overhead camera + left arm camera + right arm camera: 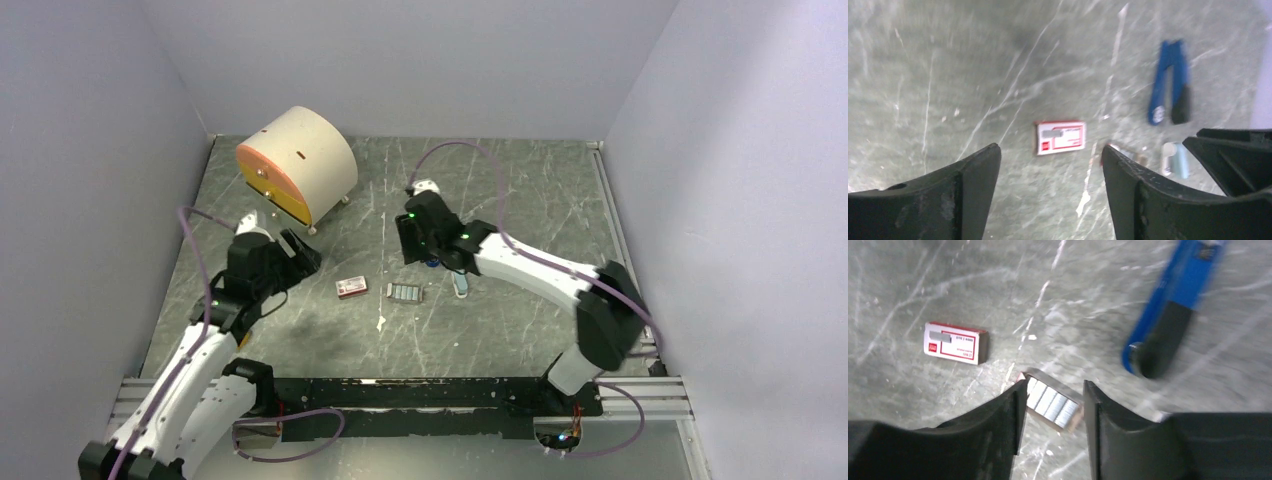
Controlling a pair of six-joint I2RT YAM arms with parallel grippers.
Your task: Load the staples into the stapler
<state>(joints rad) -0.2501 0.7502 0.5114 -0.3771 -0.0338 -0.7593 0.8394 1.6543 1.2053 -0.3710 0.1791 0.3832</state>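
Note:
The staples (1053,404) lie in a small open tray on the table, silvery strips side by side. My right gripper (1055,387) hovers just above them, open with a narrow gap and nothing between its fingers. The blue and black stapler (1168,315) lies to the right of the staples. In the top view the right gripper (408,252) stands over the table's middle, just behind the staples (404,292). My left gripper (1050,150) is wide open and empty, looking towards the stapler (1170,82). It hangs at the left (303,255).
A red-and-white box (351,288) lies left of the staples. A light-blue and white oblong piece (461,284) lies to their right. A cream half-round drawer unit with an orange front (300,165) stands at the back left. Walls enclose the table.

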